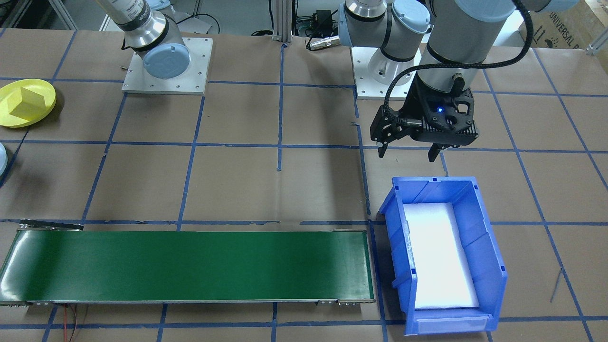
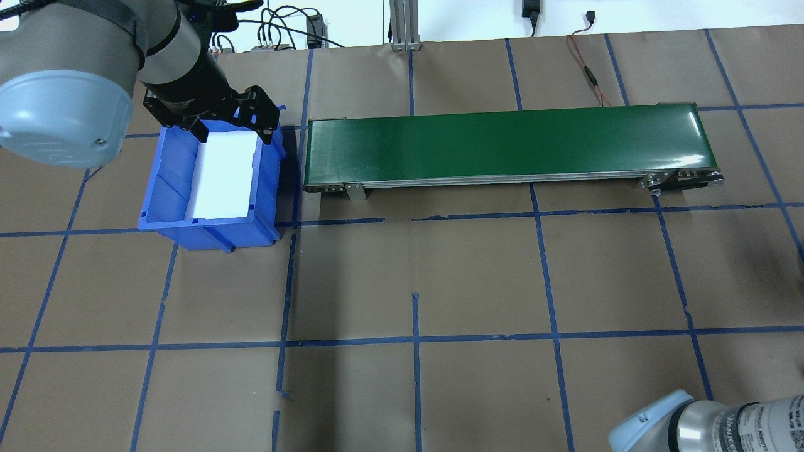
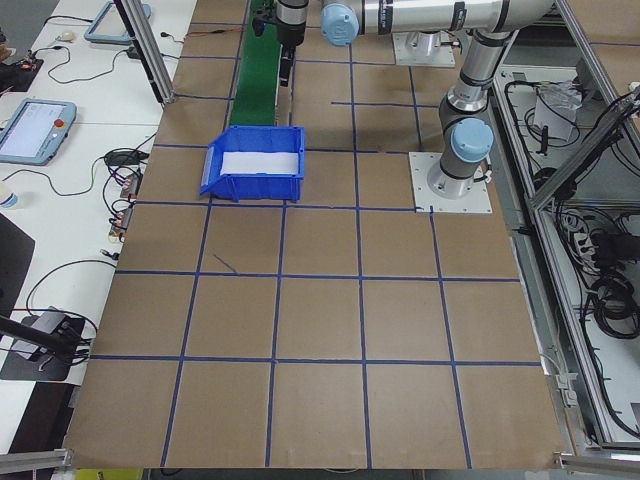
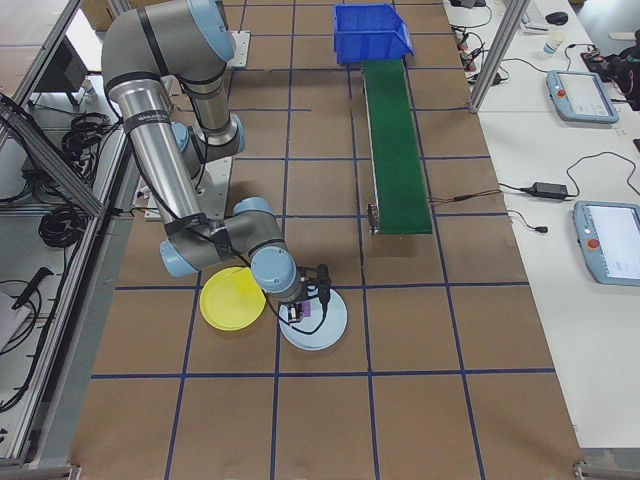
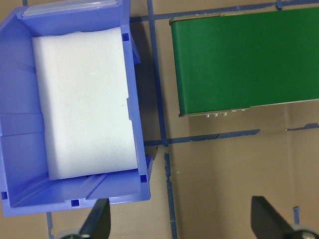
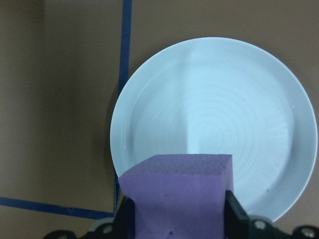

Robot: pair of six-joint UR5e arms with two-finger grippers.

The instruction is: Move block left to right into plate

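The right gripper [image 6: 178, 219] is shut tight on the purple block [image 6: 177, 194], one finger on each side of it. The block is held up in the air and is not in any plate.

Right under the jaws, and reaching out ahead of them, is a pale blue plate [image 6: 214, 119]. The block hangs over the edge of that plate nearest the jaws, not over its middle.

The yellow plate [image 4: 232, 298] is just beside the pale blue one, off to one side of the jaws, toward the robot's base. It does not show in the right wrist view at all. It has a yellow block [image 1: 26, 105] sitting in it (so part of its room is taken).

I think the next move hangs on this: straight down lands the block on the pale blue plate, and the yellow plate needs a slide sideways first. The right arm is by far the nearer one.

Far away, the left gripper [image 1: 407, 155] is open and holds nothing. A blue bin [image 1: 489, 247] lies just ahead of its jaws, with a green belt [image 1: 190, 266] beside the bin.
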